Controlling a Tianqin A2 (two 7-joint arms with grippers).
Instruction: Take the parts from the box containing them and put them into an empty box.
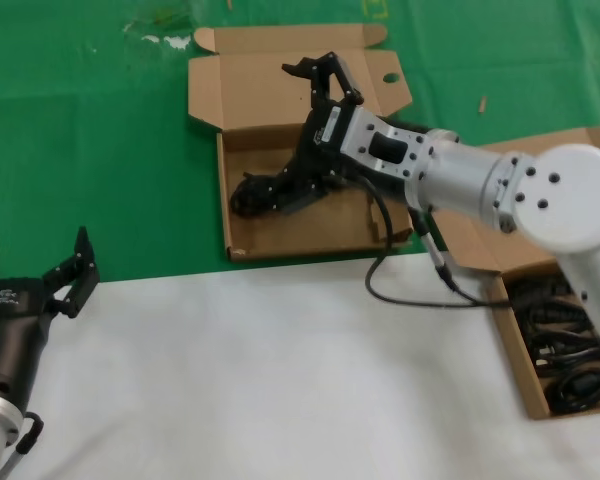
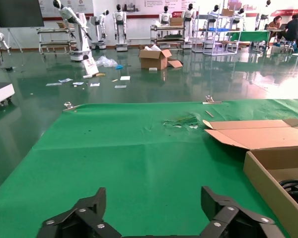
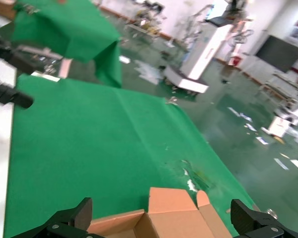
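The box with a round hole in its lid flap (image 1: 280, 85) lies open on the green cloth. One black cord bundle (image 1: 275, 192) rests inside it. My right gripper (image 1: 325, 80) hovers open over that box's back edge and lid, holding nothing; its wrist view shows the cardboard lid (image 3: 176, 218) between the spread fingertips (image 3: 72, 218). At the right, the other brown box (image 1: 510, 345) holds several black cord bundles (image 1: 570, 350), and my right arm partly hides its lid. My left gripper (image 1: 35, 268) is parked open at the near left, over the cloth's edge (image 2: 154, 206).
White table surface (image 1: 280, 380) fills the foreground and green cloth (image 1: 80, 150) covers the far half. The right arm's own black cable (image 1: 420, 295) droops onto the white surface. The left wrist view shows the holed box's wall (image 2: 268, 183) to one side.
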